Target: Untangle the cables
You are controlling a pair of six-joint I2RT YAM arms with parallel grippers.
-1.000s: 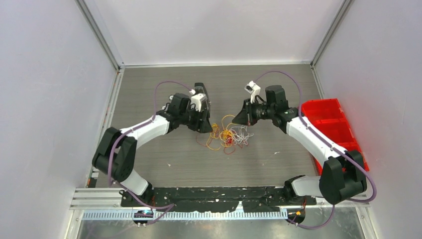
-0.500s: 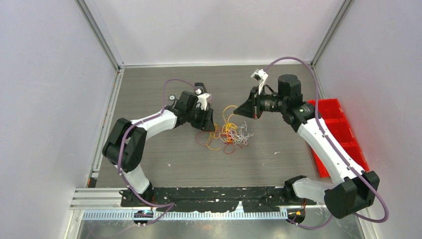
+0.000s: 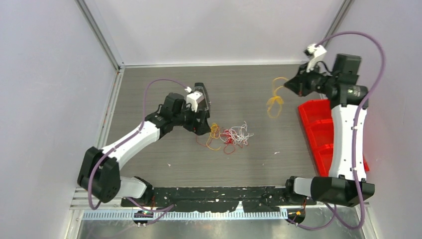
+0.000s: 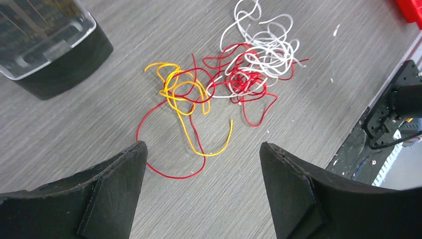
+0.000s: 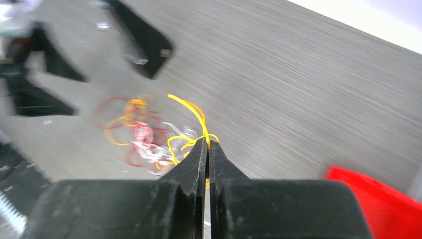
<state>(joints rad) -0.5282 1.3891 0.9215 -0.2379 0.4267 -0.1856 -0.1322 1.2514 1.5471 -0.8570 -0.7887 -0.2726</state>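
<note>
1. My right gripper [image 5: 207, 142] is pressed together. Its tips pinch a yellow strand [image 5: 191, 107], which curls up and to the left from between them in the right wrist view.
2. In the top view that gripper sits in the upper right of the frame, just up and left of the top corner of the red bin [image 3: 323, 124]. The strand dangles from it in loops toward the lower left. I cannot tell whether its low end touches the table [image 3: 149, 164].
3. My left gripper [image 4: 202, 145] is spread wide with nothing between its fingers, which fill the bottom left and bottom right of the left wrist view.
4. The tangle [image 4: 229, 87] lies flat on the table at the centre of the top view, just right of my left gripper and well apart from the pinched strand.
5. In the left wrist view, the white cable [image 4: 268, 45] sits at the top centre, knotted into the red cable [image 4: 249, 82] just below it.
6. An orange-yellow cable [image 4: 179, 92] loops at the left of the bundle, crossing the red one, and its tail runs toward the bottom centre.
7. One wide red loop sweeps down from the bundle and lies nearest my spread fingers.
</note>
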